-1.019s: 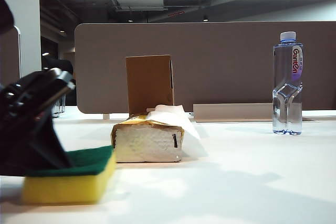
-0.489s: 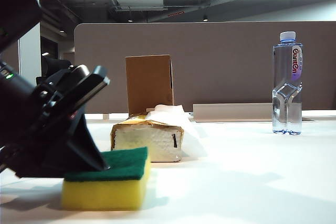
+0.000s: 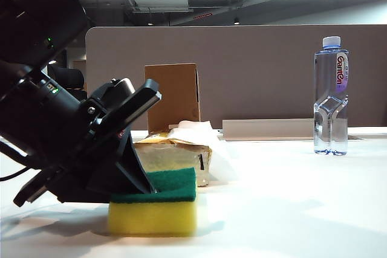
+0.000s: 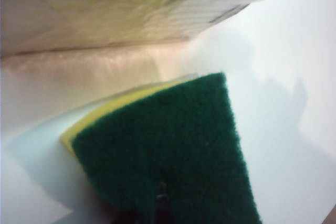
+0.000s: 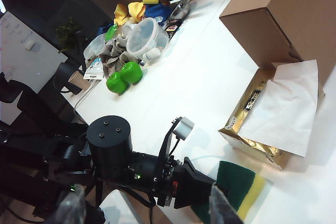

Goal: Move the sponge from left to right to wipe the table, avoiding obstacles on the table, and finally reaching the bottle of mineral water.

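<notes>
The sponge [image 3: 154,216], yellow with a green top, lies flat on the white table [image 3: 290,197], just in front of the gold-edged tissue pack [image 3: 181,149]. My left gripper [image 3: 142,182] leans over it from the left, shut, its tips dug into the green layer [image 4: 168,140]. Behind the pack stands the brown cardboard box [image 3: 172,95]. The bottle of mineral water [image 3: 331,98] stands far right. My right gripper [image 5: 147,203] hangs open high above, looking down on the left gripper [image 5: 202,187], sponge [image 5: 239,184], tissue pack [image 5: 268,124] and box [image 5: 283,14].
A grey partition [image 3: 242,70] closes the table's far side, with a low grey strip [image 3: 266,128] at its foot. In the right wrist view, round green objects [image 5: 123,77], a clear plastic container [image 5: 147,35] and cloths crowd the far end of the table.
My left gripper has slid the sponge rightward along the table, from the left edge of view to just in front of the tissue pack. Bottle, box and pack have not moved.
</notes>
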Tool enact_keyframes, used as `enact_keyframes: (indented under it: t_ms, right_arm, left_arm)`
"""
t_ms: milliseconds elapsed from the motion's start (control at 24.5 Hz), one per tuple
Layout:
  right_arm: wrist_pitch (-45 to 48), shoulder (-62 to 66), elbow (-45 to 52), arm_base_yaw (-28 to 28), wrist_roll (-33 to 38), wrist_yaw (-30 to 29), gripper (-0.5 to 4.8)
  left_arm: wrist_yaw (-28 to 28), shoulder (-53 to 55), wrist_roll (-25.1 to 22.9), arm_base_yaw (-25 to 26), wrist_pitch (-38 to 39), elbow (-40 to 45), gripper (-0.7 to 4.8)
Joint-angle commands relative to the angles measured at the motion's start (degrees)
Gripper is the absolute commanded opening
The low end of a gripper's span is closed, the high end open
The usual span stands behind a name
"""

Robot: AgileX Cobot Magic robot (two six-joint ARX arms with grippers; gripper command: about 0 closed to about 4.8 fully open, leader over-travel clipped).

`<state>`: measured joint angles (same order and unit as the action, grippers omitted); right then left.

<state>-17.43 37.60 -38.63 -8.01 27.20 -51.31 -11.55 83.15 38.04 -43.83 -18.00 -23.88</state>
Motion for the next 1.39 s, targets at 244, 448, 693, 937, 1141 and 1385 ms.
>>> enact_keyframes:
  t_ms: [244, 448, 693, 937, 1141, 1385]
  right_arm:
    - [0.9, -0.3, -0.2, 0.0, 0.0, -1.4, 3.05]
    - [0.7, -0.9, -0.2, 0.0, 0.0, -1.4, 3.05]
    - [0.5, -1.2, -0.2, 0.0, 0.0, -1.4, 3.05]
    - [0.5, -1.2, -0.2, -0.1, 0.0, -1.4, 3.05]
    - [0.5, -1.2, -0.2, -1.3, 0.0, -1.4, 3.05]
    - [0.5, -1.2, -0.2, -1.3, 0.0, -1.4, 3.05]
  left_arm:
    - [-1.8, 0.4, 0.2, -0.3, 1.8, 0.0, 1.17]
    - [-1.7, -0.2, 0.2, -0.2, 2.5, 0.0, 1.22]
    - [-0.7, -4.7, -0.2, 0.0, 4.0, 0.0, 1.22]
    - [0.0, -5.0, -0.1, 0.1, 4.2, 0.0, 1.28]
    - [-0.9, -5.0, 0.2, 0.1, 4.2, 0.0, 1.67]
    - [-1.3, -5.0, 0.1, 0.1, 4.1, -0.2, 1.84]
